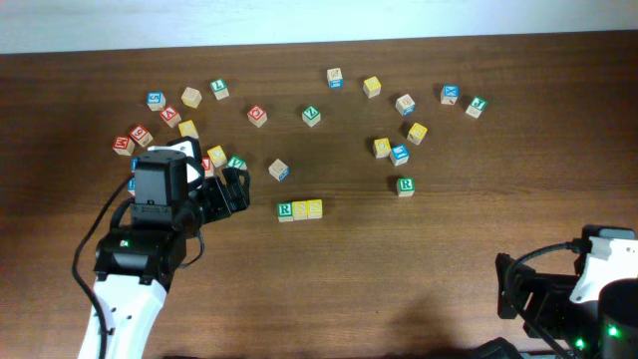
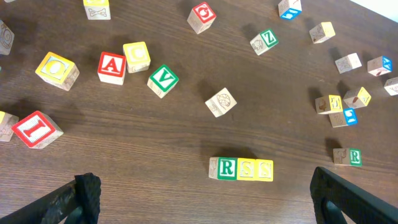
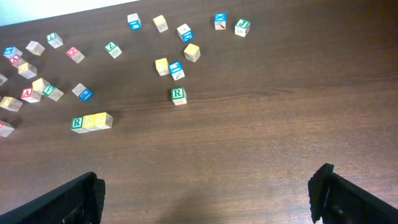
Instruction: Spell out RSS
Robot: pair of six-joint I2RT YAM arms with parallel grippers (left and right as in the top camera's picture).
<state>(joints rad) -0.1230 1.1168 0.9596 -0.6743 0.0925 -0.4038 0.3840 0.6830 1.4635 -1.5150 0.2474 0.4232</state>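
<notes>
A green R cube (image 1: pixel 285 210) and two yellow S cubes (image 1: pixel 300 209) (image 1: pixel 315 207) stand touching in a row at the table's middle, reading R S S. The row also shows in the left wrist view, R (image 2: pixel 227 168), S (image 2: pixel 246 169), S (image 2: pixel 264 170), and in the right wrist view (image 3: pixel 91 121). My left gripper (image 1: pixel 231 190) (image 2: pixel 205 199) is open and empty, just left of the row and apart from it. My right gripper (image 3: pixel 205 196) is open and empty at the front right, a finger showing beside the arm (image 1: pixel 568 294) in the overhead view.
Several loose letter cubes lie scattered across the back of the table, among them a second green R (image 1: pixel 405 185), a red A (image 2: pixel 112 66), a green V (image 2: pixel 163 80) and a red I (image 2: pixel 36 129). A cluster sits beside my left arm.
</notes>
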